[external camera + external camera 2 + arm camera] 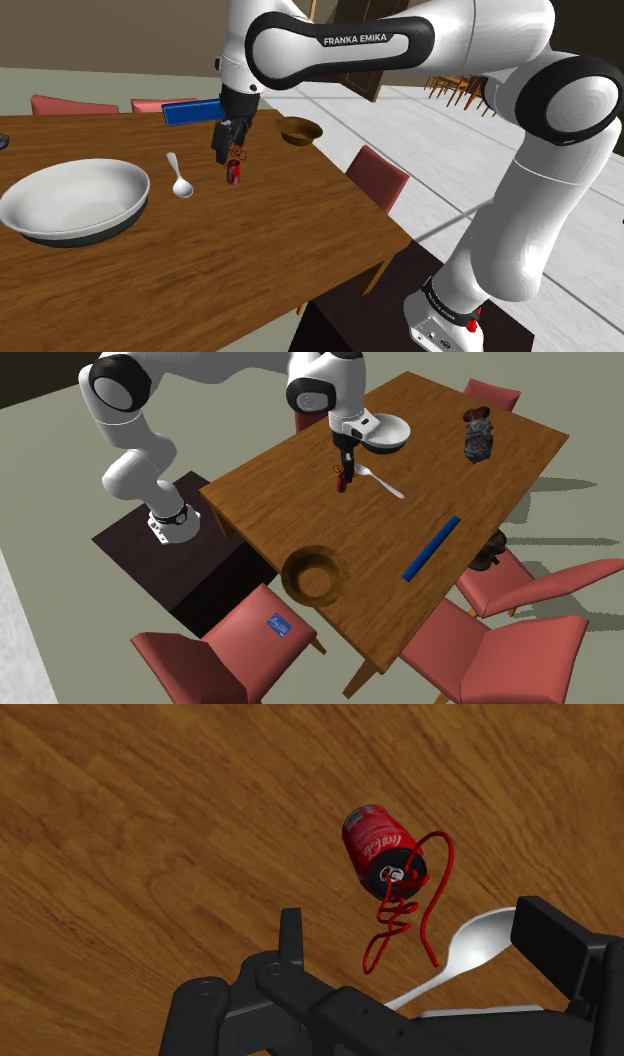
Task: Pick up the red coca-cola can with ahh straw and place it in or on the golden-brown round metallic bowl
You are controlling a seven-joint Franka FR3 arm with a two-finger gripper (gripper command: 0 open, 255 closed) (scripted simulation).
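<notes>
Red can (pixel 234 174) with a curly straw (pixel 405 919) stands upright on your wooden tabletop (pixel 200 250). Your claw (pixel 229 152) hangs just above it, fingers spread, gripping nothing.

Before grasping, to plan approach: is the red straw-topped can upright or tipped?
Upright: the red cylindrical can stands on its base on the brown wooden table.

We see bright, even light over whole table (pixel 250 250), wood showing mild sheen. Soft highlights on white arm (pixel 540 60). Pale gleam on spoon (pixel 480 944). Side of red can (pixel 375 839) evenly lit, top end dark. We note large white bowl (pixel 75 200) shaded underneath; thin shadows streak floor (pixel 590 512) by table's corner.
</notes>
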